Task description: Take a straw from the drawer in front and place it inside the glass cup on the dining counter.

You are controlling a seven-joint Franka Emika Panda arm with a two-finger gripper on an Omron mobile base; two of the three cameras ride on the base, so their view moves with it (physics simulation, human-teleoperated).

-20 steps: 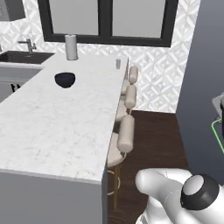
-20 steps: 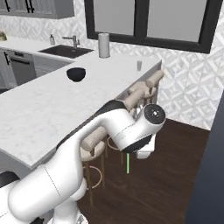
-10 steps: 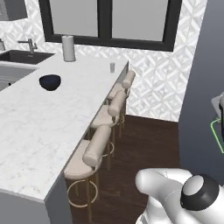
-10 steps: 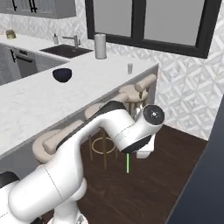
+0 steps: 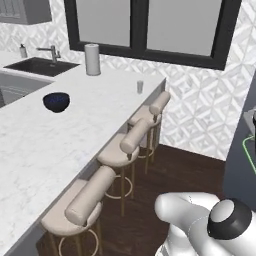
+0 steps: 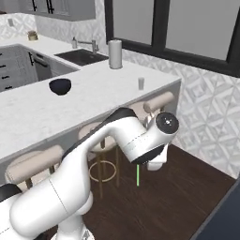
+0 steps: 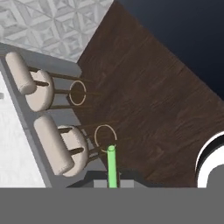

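My gripper (image 6: 139, 164) hangs below the bent arm, over the dark floor beside the stools, shut on the thin green straw (image 6: 138, 176), which points straight down. In the hand view the straw (image 7: 111, 164) rises from between the finger tips of the gripper (image 7: 113, 180). The small clear glass cup (image 5: 140, 86) stands upright near the far corner of the white marble dining counter (image 5: 75, 125); from the right it shows as the glass cup (image 6: 140, 83), well above and beyond my hand. The drawer is out of view.
A dark blue bowl (image 5: 56, 101) and a white paper-towel roll (image 5: 92, 59) stand on the counter, with a sink (image 5: 40, 66) behind them. Beige stools (image 5: 120, 147) line the counter's edge. Dark wood floor (image 7: 148, 96) spreads to the right of them.
The whole scene has shifted in both base views: the base has driven along the counter, so the stools and cup show nearer. The straw stays in the shut gripper.
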